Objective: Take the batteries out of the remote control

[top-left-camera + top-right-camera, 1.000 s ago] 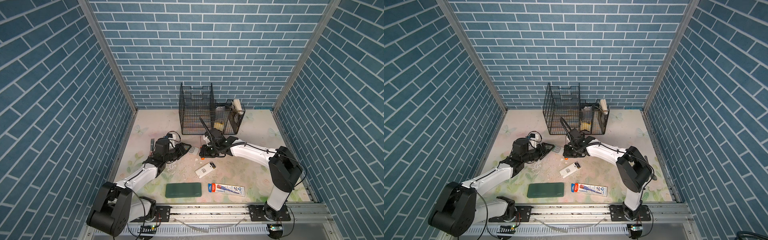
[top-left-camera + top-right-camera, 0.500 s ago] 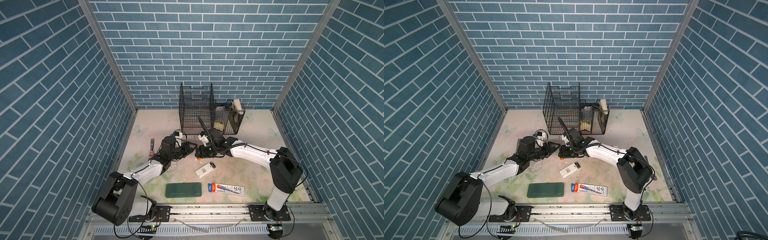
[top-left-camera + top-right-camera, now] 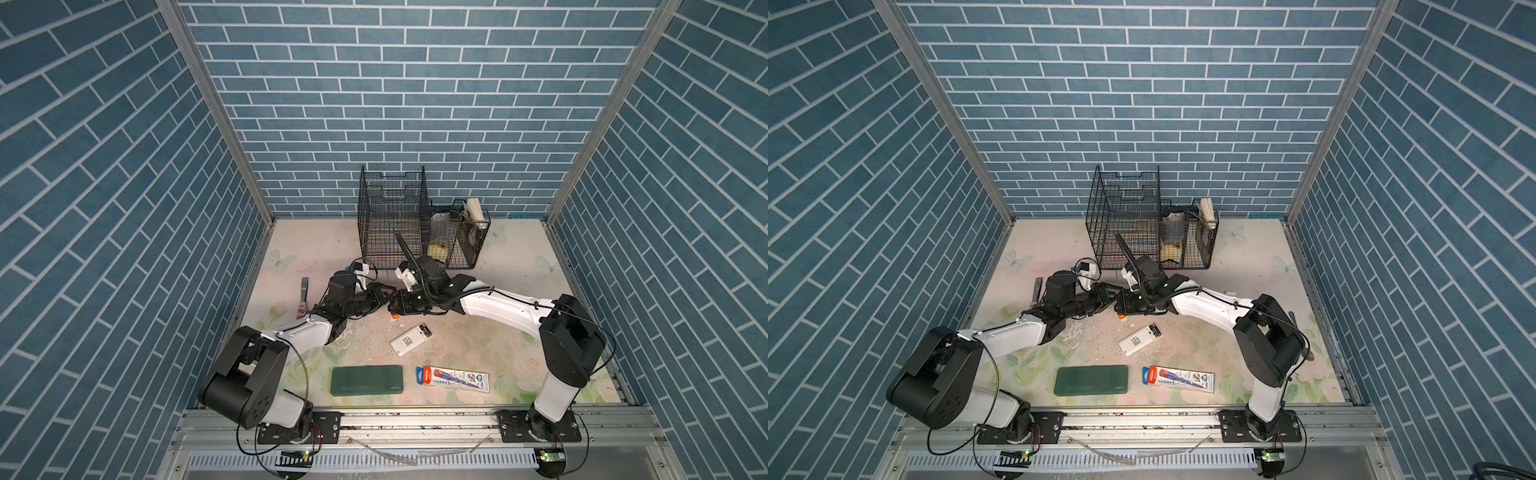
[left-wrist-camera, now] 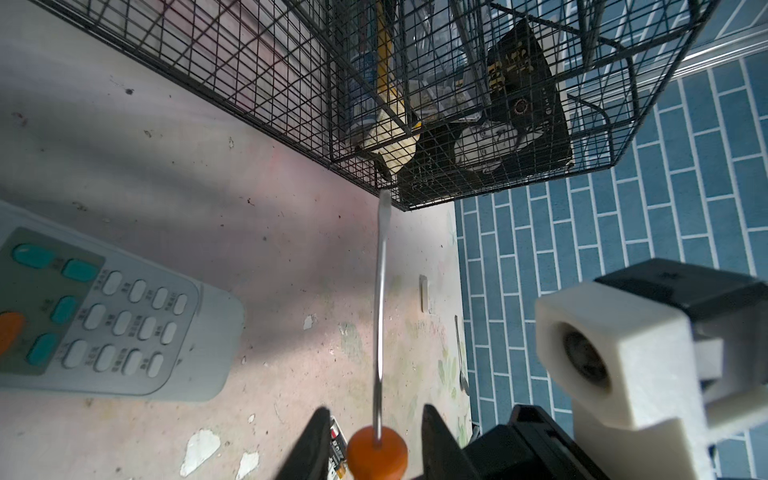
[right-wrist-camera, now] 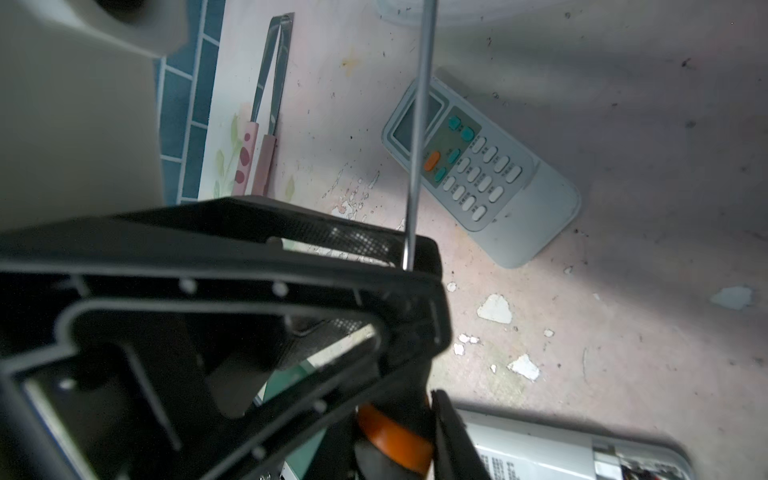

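A: What frames the bench?
B: Blue brick-pattern walls (image 3: 415, 104) on three sides and a metal rail (image 3: 415, 419) along the front. The table (image 3: 316, 245) wears a pale floral cover, scuffed and flaked white at the middle.
A: Start at the left.
B: Pink-handled tweezers (image 3: 305, 289) lie by the left wall. The left gripper (image 3: 383, 297) reaches low to the table's centre, tip to tip with the right gripper (image 3: 395, 306). A grey remote (image 5: 482, 174) lies buttons-up near them.
A: The jaws?
B: The left wrist view puts the left fingers (image 4: 316, 444) either side of the orange collar of a screwdriver (image 4: 379, 324), a sliver of table showing between. Whether they pinch it cannot be told. The right jaws are clamped on its handle.
A: And the batteries (image 4: 338, 446)?
B: One shows in an open compartment on the table below. The others cannot be made out.
A: Further right?
B: A white remote (image 3: 410, 340) lies face down near the grippers, its back compartment open. In front, a green case (image 3: 367, 380) and a printed carton (image 3: 453, 379) sit side by side. At the back stand wire baskets (image 3: 392, 220), tall beside low.
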Available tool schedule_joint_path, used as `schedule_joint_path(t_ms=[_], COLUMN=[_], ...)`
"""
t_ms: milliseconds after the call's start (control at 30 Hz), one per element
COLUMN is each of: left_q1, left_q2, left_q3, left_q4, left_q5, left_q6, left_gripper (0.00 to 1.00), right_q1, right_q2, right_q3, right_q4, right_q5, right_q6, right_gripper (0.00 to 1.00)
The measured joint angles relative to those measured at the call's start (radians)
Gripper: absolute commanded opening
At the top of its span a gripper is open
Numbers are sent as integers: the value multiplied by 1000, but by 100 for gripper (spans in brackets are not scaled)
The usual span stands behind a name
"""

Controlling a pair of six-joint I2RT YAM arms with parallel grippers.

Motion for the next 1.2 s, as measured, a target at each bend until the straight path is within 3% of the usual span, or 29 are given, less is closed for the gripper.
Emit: schedule_joint_path(t_ms=[433, 800, 933, 1067, 1200], left_q1=[-1, -1, -1, -1, 0], left_q2=[38, 48, 49, 49, 49], left_q3=[21, 22, 22, 6, -42], left_q4=[21, 27, 31, 77, 194], left_q5=[15, 16, 15, 9, -18], left_q6=[-3, -4, -6, -22, -53], left_gripper=[32, 11, 0, 0, 0], right_q1=[0, 0, 0, 0, 0], right_q2=[0, 0, 0, -5, -29], right_q3=[0, 0, 0, 0, -15], right_q4=[4, 4, 4, 7, 29], right_q5=[0, 3, 5, 12, 29], right_q6=[0, -5, -5, -2, 30], right_gripper=[0, 0, 12, 41, 59])
